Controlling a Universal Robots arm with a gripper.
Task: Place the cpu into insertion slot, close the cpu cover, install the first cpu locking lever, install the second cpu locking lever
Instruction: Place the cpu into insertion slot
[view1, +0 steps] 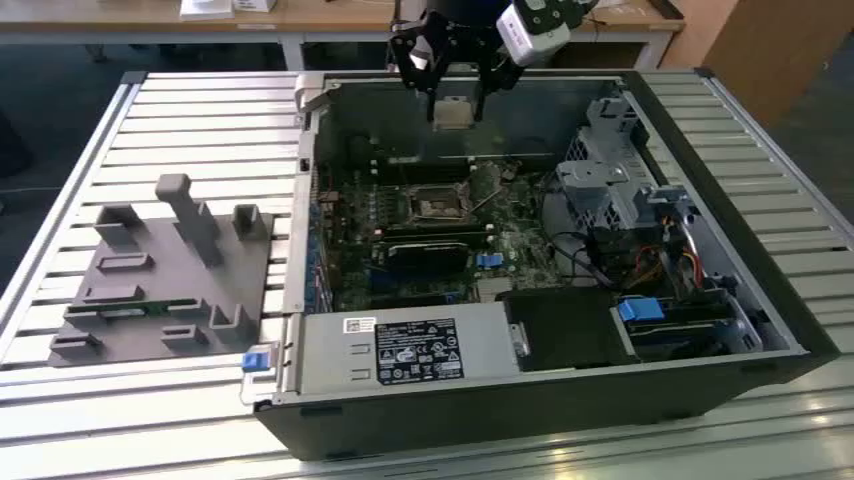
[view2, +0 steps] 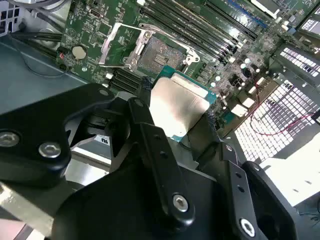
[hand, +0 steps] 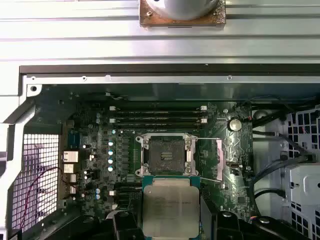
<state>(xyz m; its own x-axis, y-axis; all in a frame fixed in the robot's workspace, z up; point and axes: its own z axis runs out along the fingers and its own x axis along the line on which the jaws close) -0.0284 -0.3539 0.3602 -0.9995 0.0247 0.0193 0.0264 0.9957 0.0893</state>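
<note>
My gripper (view1: 454, 100) hangs above the motherboard of the open computer case (view1: 534, 420), shut on the cpu (view1: 454, 113), a flat square chip with a dull silver top. In both wrist views the black fingers (view2: 145, 107) clamp the cpu (view2: 175, 105) (hand: 169, 202) by two opposite edges. The insertion slot (view1: 434, 205) (hand: 165, 155) (view2: 159, 52) lies bare on the green motherboard, below and ahead of the chip. The cpu cover (view2: 122, 47) (hand: 219, 159), a thin silver frame, stands swung open beside the slot.
Long black memory slots (hand: 157, 116) run beside the socket. A power supply (view1: 400, 350) sits at the case's near side, and cables and drive bays (view1: 654, 310) are at the exterior view's right. A grey fixture (view1: 160, 270) rests on the slatted table at the exterior view's left.
</note>
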